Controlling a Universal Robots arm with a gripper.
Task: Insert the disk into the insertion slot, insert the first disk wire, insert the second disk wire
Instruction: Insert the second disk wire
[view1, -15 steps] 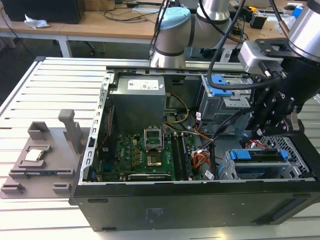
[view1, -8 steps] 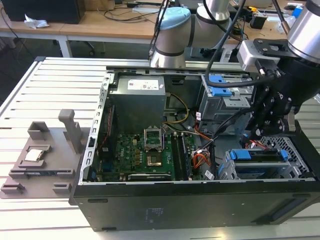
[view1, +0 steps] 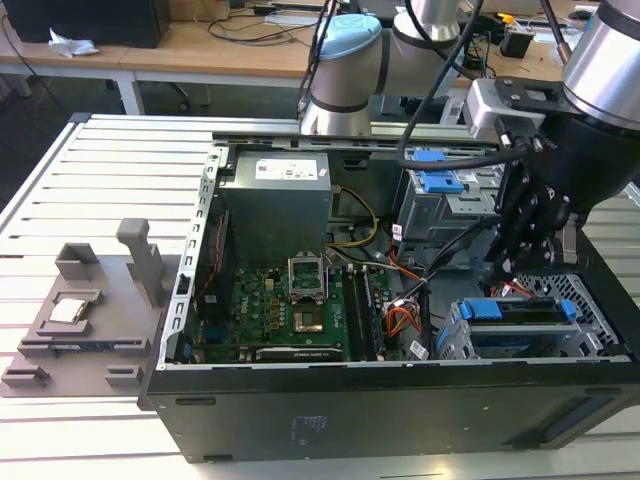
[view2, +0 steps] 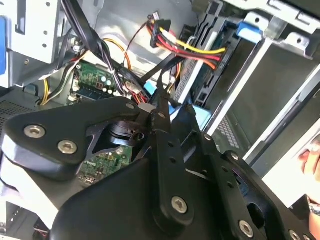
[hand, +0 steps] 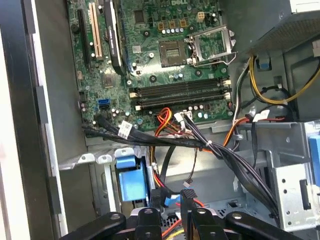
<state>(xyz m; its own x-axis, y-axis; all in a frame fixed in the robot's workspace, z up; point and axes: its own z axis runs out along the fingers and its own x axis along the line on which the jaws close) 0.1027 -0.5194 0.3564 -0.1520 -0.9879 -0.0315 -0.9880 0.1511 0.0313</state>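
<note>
The disk (view1: 522, 312), framed by its blue carrier, lies inside the insertion slot (view1: 592, 298), the grey perforated cage at the case's front corner on the exterior view's right. My gripper (view1: 508, 272) hangs just above the disk's back end, among the loose cables. In the second wrist view its black fingers (view2: 182, 120) stand part open, with a gap between them. A red, yellow and orange wire bundle (view2: 192, 49) runs to the disk's back edge (view2: 209, 75). In the first wrist view my gripper (hand: 167, 212) sits beside the carrier's blue tab (hand: 131, 179).
The open case holds the green motherboard (view1: 300, 300), the grey power supply (view1: 275, 195) and a taller bay with a blue clip (view1: 437, 180). Black cable bundles (hand: 165, 142) cross above the slot. A grey fixture (view1: 90, 300) lies on the slatted table. A person's hand (view2: 311, 160) shows at the edge.
</note>
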